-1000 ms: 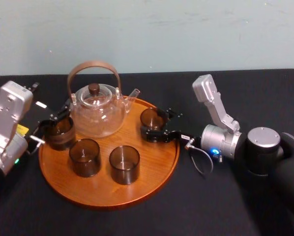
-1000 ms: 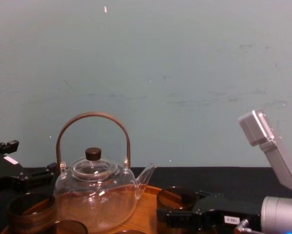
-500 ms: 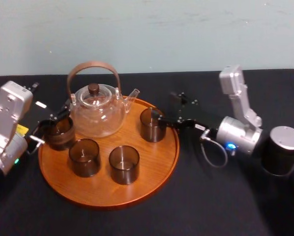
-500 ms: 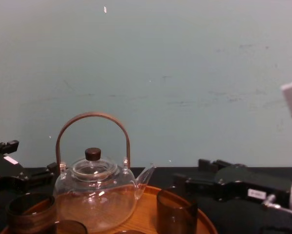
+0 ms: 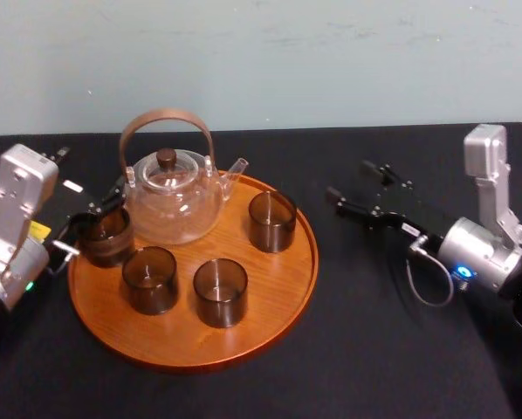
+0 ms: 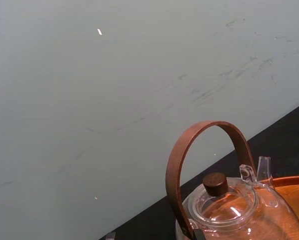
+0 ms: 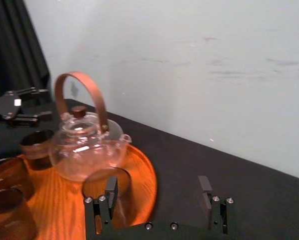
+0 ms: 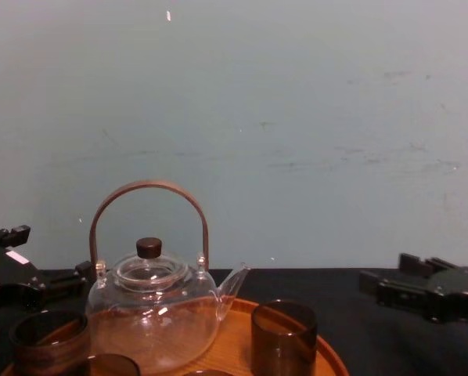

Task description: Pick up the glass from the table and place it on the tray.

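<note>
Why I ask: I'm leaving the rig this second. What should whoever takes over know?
Right tool: open, empty, above the table to the right of the tray.
Left tool: at the tray's left edge, above and behind the far-left glass. It is open and empty.
On the tray: teapot, right glass, middle glass and front-left glass, all standing free.
Done: three glasses placed.
Left: check that the far-left glass rests on the tray and withdraw the left tool.
</note>
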